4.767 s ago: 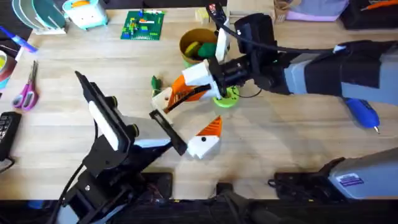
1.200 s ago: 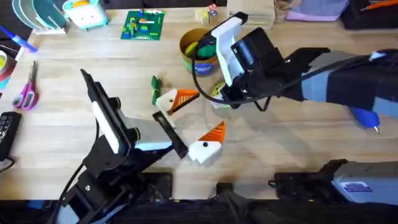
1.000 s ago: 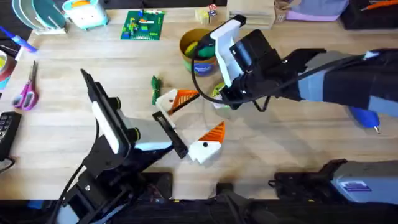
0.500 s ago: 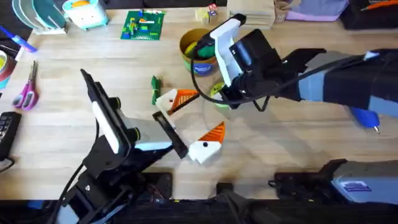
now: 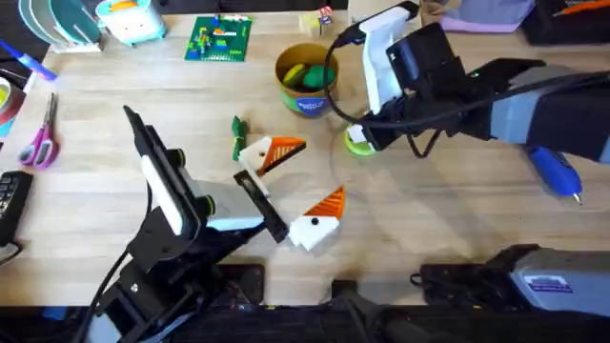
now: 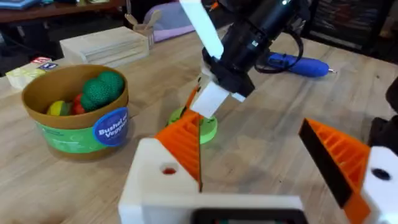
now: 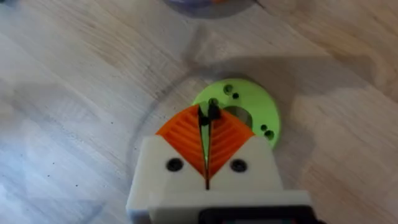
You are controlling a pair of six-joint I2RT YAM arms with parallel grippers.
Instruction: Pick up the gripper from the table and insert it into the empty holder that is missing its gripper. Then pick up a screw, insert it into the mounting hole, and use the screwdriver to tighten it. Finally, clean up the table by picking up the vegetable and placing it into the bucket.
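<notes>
My left gripper (image 5: pixel 311 174) stands open on the table, and both of its white finger mounts carry orange tips. The farther mount (image 5: pixel 257 152) holds one tip (image 5: pixel 285 148), and a hole (image 6: pixel 168 169) shows on that mount's face. My right gripper (image 7: pixel 208 118) hangs just over a lime-green disc (image 7: pixel 249 112), its orange pads shut on a small dark screw (image 7: pixel 209 113). A dark green vegetable (image 5: pixel 237 136) lies left of the farther mount. The yellow bucket (image 5: pixel 307 76) with a blue label stands behind it, with toy produce inside. The blue screwdriver (image 5: pixel 558 172) lies at the far right.
Scissors (image 5: pixel 41 141) lie at the left edge. A green brick plate (image 5: pixel 219 38) and a wooden box (image 6: pixel 109 45) sit at the back. The lime-green disc (image 5: pixel 358 143) lies right of the bucket. Bare wood stretches between the disc and the screwdriver (image 6: pixel 298 62).
The right arm has swung right and toward the back, away from my left gripper's farther finger, and now hovers over the uncovered lime-green disc. The left arm has not moved.
</notes>
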